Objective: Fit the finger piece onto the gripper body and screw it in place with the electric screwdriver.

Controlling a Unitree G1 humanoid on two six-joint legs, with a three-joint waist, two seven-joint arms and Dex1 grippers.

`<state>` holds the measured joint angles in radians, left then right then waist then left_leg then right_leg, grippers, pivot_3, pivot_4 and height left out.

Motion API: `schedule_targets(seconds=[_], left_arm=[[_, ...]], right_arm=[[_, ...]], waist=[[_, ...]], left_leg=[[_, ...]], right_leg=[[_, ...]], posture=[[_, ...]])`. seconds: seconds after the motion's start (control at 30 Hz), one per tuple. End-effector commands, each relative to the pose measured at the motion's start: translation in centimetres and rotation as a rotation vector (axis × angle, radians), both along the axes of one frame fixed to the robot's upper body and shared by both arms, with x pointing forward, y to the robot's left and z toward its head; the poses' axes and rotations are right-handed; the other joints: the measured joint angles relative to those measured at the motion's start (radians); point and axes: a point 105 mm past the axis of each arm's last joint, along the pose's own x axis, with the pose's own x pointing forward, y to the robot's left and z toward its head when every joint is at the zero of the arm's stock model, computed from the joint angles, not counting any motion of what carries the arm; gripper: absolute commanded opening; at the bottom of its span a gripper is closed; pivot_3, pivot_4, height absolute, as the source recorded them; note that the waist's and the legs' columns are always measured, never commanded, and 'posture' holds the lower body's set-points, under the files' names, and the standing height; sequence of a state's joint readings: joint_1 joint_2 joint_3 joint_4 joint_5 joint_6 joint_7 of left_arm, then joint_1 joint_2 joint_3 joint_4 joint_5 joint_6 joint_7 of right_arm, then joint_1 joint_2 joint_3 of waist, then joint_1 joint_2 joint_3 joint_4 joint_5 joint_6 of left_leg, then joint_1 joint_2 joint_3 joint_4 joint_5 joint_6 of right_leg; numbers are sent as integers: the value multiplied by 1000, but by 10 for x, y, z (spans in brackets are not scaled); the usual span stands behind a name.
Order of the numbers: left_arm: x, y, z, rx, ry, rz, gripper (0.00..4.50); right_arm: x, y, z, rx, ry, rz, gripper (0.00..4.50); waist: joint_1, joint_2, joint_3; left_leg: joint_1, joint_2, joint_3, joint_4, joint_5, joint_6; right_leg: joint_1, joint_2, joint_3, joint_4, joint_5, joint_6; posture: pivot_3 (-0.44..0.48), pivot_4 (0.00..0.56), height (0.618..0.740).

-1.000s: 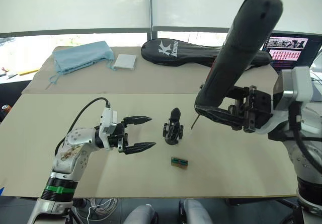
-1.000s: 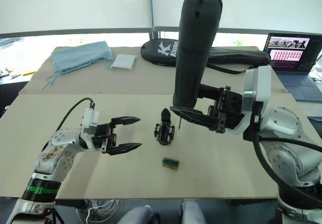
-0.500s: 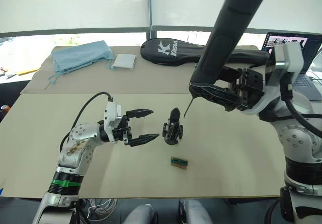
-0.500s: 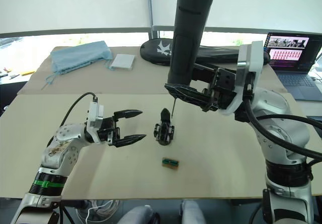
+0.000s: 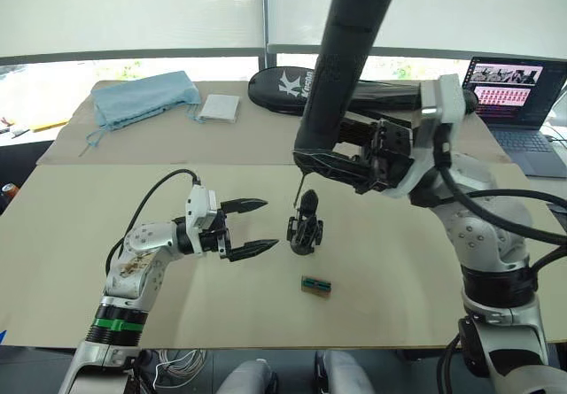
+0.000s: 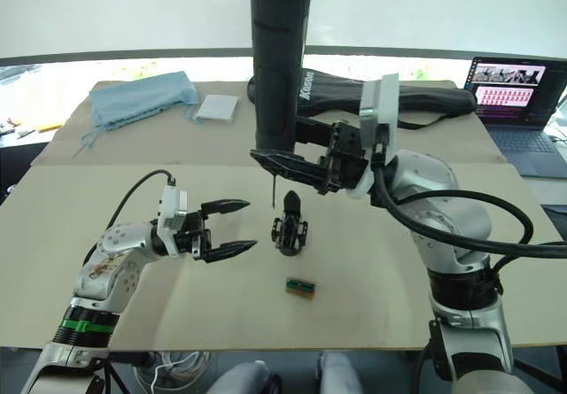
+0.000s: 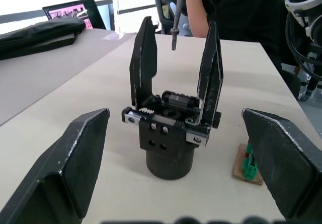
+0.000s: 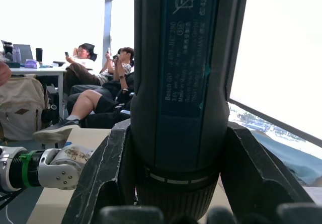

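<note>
Right gripper (image 5: 332, 166) clamps the electric screwdriver (image 5: 341, 66), top cut off, bit above the gripper body (image 5: 304, 226). Left gripper (image 5: 251, 227) gapes beside it on the desk (image 5: 399, 270).

The electric screwdriver (image 5: 350, 49) is dark grey-black with a thin silver bit, its barrel carrying a teal label with fine lettering in the right wrist view, and the right gripper (image 5: 330, 162) clamped on it has 2 black fingers. The gripper body (image 5: 304, 226) is black with small silver screws, and at 5 o'clock from it lies a green-brown block (image 5: 315, 285) on the beige table (image 5: 416, 261). At 10 to 11 o'clock sit a pale blue cloth (image 5: 142, 96) and a white pad (image 5: 219, 108), and at 12 to 2 o'clock a black bag (image 6: 416, 99) with white lettering; the left gripper (image 5: 252, 227) is black on a white wrist.
</note>
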<state>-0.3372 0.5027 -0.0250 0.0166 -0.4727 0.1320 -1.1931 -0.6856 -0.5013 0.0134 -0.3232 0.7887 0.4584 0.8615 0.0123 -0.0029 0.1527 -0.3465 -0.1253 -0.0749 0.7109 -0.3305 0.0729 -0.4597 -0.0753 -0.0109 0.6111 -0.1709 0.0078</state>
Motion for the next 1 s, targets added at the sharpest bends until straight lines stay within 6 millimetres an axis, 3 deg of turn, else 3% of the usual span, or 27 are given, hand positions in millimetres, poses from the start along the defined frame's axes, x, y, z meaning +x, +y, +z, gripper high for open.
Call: schedule_targets(seconds=[0.03, 0.43, 1.0], left_arm=[[-2, -2, 3, 3, -34, -10, 4500], [2, -11, -26, 70, -16, 7, 4500], [8, -28, -32, 65, -25, 5, 4500]], right_arm=[[-5, 0, 9, 10, -55, 5, 1921], [-3, 2, -12, -43, -34, 24, 1921], [-3, 2, -26, -53, 14, 25, 1921]], waist=[[-1, 0, 0], [-1, 0, 0], [-1, 0, 0]], left_leg=[[0, 0, 0, 0, 0, 0], [0, 0, 0, 0, 0, 0], [0, 0, 0, 0, 0, 0]], right_leg=[[0, 0, 0, 0, 0, 0], [0, 0, -1, 0, 0, 0], [0, 0, 0, 0, 0, 0]], posture=[[0, 150, 740], [0, 150, 740], [0, 150, 740]])
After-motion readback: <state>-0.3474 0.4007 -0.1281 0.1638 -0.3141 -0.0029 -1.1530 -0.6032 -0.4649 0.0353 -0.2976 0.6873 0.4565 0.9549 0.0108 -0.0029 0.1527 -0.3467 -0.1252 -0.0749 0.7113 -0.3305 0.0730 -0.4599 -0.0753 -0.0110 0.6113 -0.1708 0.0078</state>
